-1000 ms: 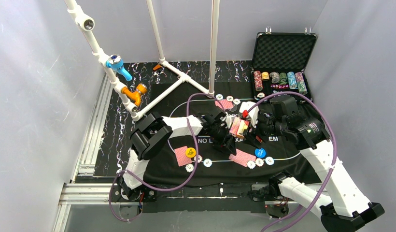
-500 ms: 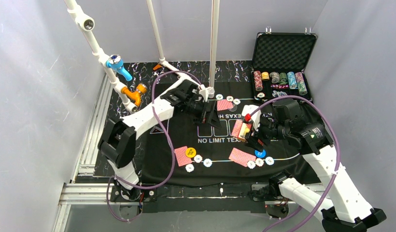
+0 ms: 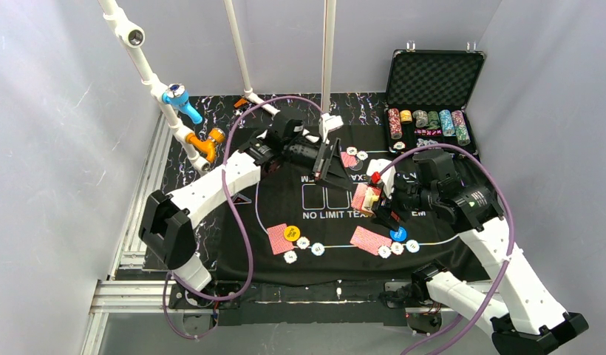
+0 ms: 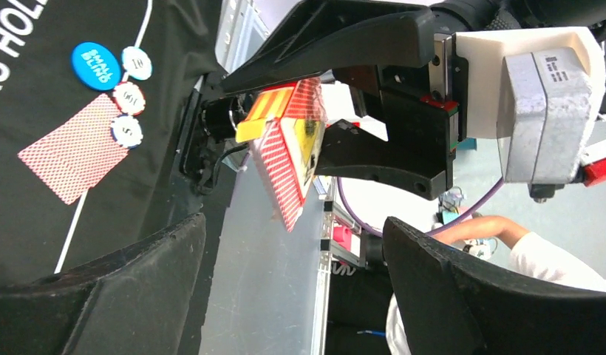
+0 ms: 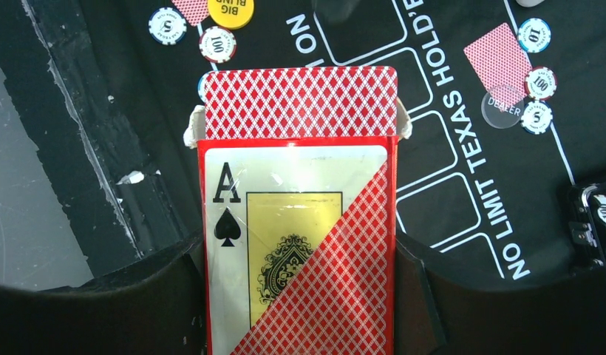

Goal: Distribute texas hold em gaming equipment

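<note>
Right of centre in the top view, the deck (image 3: 365, 197) is sitting in its red box, clamped by its long edges in the right gripper (image 3: 379, 203) and held above the mat (image 3: 285, 207) rather than lying on it. Its long axis is running out from the right wrist toward the mat's middle, and red-backed cards (image 5: 300, 100) are poking from the box's far end. Up and left of it the left gripper (image 3: 332, 167) is hanging with its jaws wide apart and nothing between them, pointing at the deck. In the left wrist view the deck is showing edge-on between the two fingers but well beyond them. Judging from this, the left arm is the free one, and any pull needs to be running along the deck's long axis, off that exposed end.
</note>
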Available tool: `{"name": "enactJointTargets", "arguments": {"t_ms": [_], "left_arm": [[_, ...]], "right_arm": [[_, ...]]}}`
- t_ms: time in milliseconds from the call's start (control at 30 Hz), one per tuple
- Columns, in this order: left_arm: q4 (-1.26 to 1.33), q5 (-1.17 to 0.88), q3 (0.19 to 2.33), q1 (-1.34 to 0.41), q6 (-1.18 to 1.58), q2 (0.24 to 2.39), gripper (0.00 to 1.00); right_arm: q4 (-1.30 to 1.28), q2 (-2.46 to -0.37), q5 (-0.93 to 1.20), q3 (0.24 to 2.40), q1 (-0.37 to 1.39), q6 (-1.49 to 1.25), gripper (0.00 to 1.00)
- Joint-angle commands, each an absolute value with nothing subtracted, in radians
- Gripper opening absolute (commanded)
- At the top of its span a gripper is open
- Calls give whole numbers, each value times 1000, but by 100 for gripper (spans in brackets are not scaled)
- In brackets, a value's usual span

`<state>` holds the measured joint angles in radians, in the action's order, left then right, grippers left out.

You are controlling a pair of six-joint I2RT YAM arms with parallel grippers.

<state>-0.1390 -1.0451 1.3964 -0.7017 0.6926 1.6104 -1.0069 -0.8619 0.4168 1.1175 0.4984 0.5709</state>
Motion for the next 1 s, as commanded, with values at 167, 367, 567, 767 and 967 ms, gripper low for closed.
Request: {"name": "enactJointTargets", "arguments": {"t_ms": [167,367,567,767,967], "left_arm": [[-185,-1048,1498,-793,689,1694,75],[-202,-1036,1487,-779,693,1699,49],[-142,-1045,1416,-729,748,1675,32],[-108,-1054,1381,-704,740,1638,31],[-25,-1081,1378,-702,785,1611,48]], "right_arm": [[-931,-870,478,1166,495,551,1],[-930,-866,484,1176,495,551,1],[-927,-864,488,1174,495,555,1],[-925,-863,485,1158,495,559,1],[-922,-880,482,1162,495,563,1]]}}
